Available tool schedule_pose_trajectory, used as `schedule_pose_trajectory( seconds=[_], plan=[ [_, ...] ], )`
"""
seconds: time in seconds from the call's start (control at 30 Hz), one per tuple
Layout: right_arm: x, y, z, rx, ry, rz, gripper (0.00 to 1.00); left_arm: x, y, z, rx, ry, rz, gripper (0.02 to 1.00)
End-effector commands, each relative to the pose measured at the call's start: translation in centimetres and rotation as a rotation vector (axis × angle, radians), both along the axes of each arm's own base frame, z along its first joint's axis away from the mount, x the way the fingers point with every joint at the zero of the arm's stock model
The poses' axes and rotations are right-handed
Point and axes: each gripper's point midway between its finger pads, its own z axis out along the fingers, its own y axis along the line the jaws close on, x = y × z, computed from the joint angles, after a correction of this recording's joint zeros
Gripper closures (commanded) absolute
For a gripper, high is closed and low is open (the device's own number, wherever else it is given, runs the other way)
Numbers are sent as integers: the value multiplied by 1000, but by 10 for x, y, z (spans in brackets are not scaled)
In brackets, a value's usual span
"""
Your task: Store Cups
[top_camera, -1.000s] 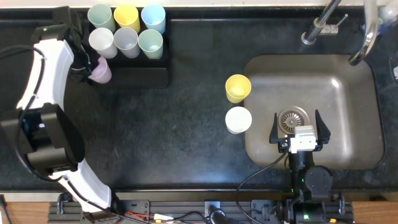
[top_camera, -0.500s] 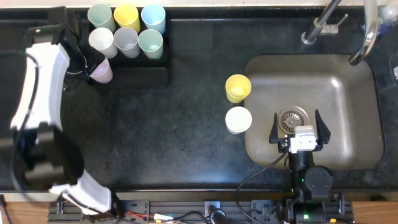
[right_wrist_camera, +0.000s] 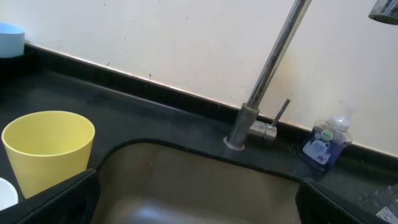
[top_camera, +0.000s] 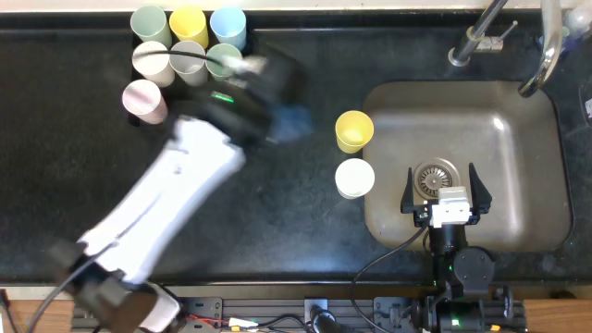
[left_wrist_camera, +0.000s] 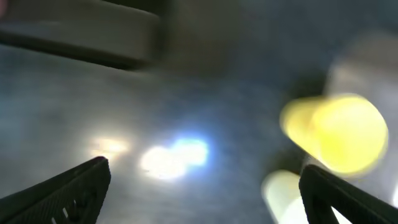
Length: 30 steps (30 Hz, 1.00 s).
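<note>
- Right, the left gripper (left_wrist_camera: pixel 205 169) is hanging over the black stone countertop (top_camera: pixel 277 222), with its fingers spread wide and nothing sitting between them.
- A yellow plastic cup (top_camera: pixel 353 129) and a white plastic cup (top_camera: pixel 353 178) are standing upright, just beside each other. They are sitting between the left gripper and the right gripper (top_camera: pixel 441 192), clear of both.
- A black cup rack (top_camera: pixel 213 109) is sitting on the far side of the left gripper from the sink.
- The rack is holding a pale green cup (top_camera: pixel 148 20), a second yellow cup (top_camera: pixel 188 23), a light blue cup (top_camera: pixel 228 23), a second white cup (top_camera: pixel 150 60), a grey cup (top_camera: pixel 188 54) and a mint green cup (top_camera: pixel 220 61).
- A pink plastic cup (top_camera: pixel 142 100) is standing at the rack's outer edge, well apart from the left gripper. I cannot tell whether it is in a slot or beside the rack.
- The right gripper is hanging over the steel sink basin (top_camera: pixel 518 139) near the drain (top_camera: pixel 435 176), with its fingers wide apart and gripping nothing.
- A chrome faucet (right_wrist_camera: pixel 267 81) and a blue soap bottle (right_wrist_camera: pixel 324 142) are standing ahead of the right gripper, beyond the basin.
</note>
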Motion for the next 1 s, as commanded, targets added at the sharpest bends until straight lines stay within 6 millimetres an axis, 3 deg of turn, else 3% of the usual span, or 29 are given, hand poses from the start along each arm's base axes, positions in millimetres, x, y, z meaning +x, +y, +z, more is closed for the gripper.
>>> schedule_pose_trajectory(
  seconds=[0.03, 0.17, 0.47, 0.57, 0.77, 1.0],
  plan=[
    [0, 0, -4, 4, 0, -2, 5, -9, -43, -21, 20, -32, -26, 20],
    [0, 0, -4, 3, 0, -2, 3, -10, -64, -30, -26, -20, -59, 23],
    [0, 0, -4, 4, 0, -2, 7, 4, -57, -63, -28, 70, -11, 20],
    [0, 0, -4, 4, 0, -2, 5, 15, -63, -76, -49, 73, -4, 23],
    [0, 0, -4, 4, 0, -2, 3, 26, -80, -84, -84, 67, -13, 20],
    [0, 0, -4, 4, 0, -2, 5, 26, -81, -97, -73, 93, -7, 20]
  ],
)
